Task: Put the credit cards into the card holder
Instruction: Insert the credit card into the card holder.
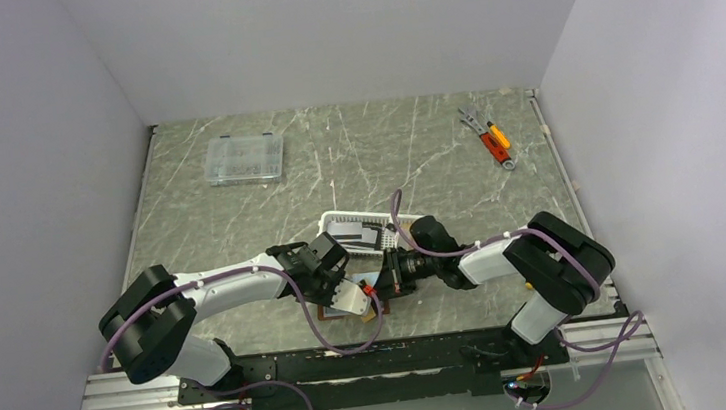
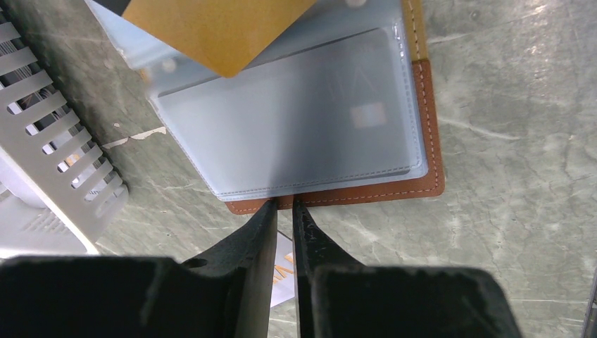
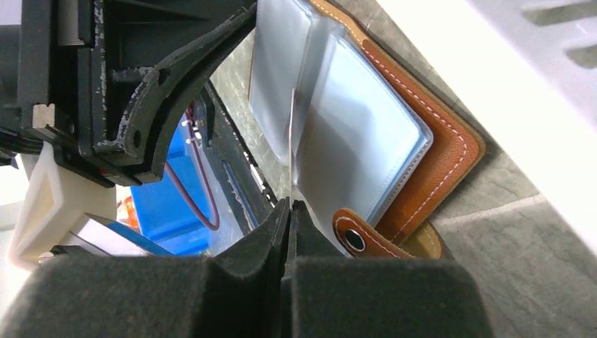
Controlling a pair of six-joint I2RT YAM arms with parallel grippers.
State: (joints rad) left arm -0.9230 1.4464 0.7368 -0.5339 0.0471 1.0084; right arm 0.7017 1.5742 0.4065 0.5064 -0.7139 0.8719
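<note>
the holder (image 2: 428,127) lies open on the table (image 1: 415,160), near the front edge at the middle. the basket (image 1: 340,215) stands just behind it, with cards (image 1: 356,231) in it. one card (image 2: 211,28) hangs over the holder's sleeves. the box (image 1: 245,159) lies far back on the left, the tools (image 1: 489,138) far back on the right.

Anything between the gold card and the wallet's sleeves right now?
Nothing visible blocks it. The gold card, pinched in the right gripper, points between two clear leaves of the card holder; the left gripper seems to hold one leaf aside.
</note>
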